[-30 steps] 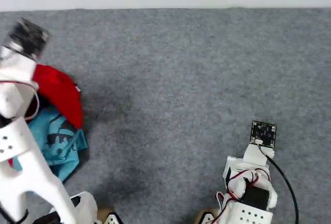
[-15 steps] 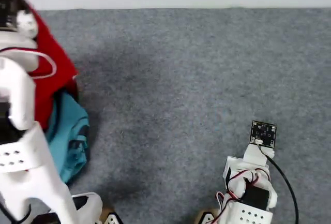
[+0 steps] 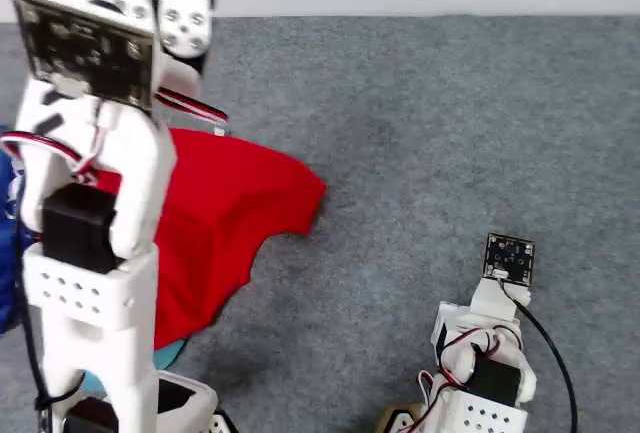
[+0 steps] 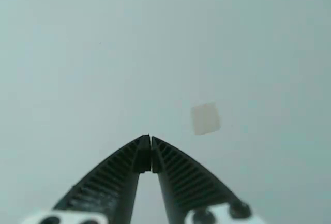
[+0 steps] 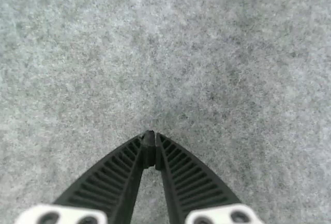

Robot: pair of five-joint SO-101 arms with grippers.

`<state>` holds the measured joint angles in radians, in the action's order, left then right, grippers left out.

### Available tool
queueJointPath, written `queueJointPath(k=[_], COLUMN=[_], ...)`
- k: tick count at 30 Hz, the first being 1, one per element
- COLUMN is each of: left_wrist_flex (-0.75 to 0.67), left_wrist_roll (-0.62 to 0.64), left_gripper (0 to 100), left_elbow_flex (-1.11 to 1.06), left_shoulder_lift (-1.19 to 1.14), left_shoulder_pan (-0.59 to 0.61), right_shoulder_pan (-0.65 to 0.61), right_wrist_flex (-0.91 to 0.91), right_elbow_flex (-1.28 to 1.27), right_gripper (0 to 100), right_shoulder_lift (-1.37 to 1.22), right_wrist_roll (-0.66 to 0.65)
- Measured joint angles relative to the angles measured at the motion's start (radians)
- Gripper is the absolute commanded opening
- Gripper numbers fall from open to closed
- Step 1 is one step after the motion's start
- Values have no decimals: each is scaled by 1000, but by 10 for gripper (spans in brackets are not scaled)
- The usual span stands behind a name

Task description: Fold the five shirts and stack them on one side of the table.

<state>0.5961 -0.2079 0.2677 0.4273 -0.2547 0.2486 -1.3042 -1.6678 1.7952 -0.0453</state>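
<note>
Red shirt [image 3: 235,215] x1, teal shirt [image 3: 168,355] x1, blue cloth [image 3: 8,253] x1

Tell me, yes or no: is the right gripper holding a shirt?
No: in the right wrist view the right gripper is shut with no cloth between its jaws, over the bare grey table.

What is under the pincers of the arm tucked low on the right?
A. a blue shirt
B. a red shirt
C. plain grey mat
C: the right wrist view shows the right gripper, shut, over nothing but the grey mat; the red shirt lies well off to the other side.
</note>
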Motion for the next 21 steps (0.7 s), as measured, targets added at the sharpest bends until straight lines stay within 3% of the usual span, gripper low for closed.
queueJointPath(k=[4, 13, 21], left_wrist_flex=[167, 792, 1103], left_wrist_roll=[-18, -23, -23], left_gripper=[5, 5, 5], left_elbow_flex=[0, -17, -58], left_shoulder_lift=[0, -5, -5], left_shoulder_pan=[6, 199, 221], right_shoulder_pan=[0, 0, 0], right_wrist_flex=[0, 0, 0], right_elbow_flex=[0, 0, 0], right_gripper=[9, 9, 9], right_shoulder_lift=[0, 0, 0], right_wrist_roll=[0, 0, 0])
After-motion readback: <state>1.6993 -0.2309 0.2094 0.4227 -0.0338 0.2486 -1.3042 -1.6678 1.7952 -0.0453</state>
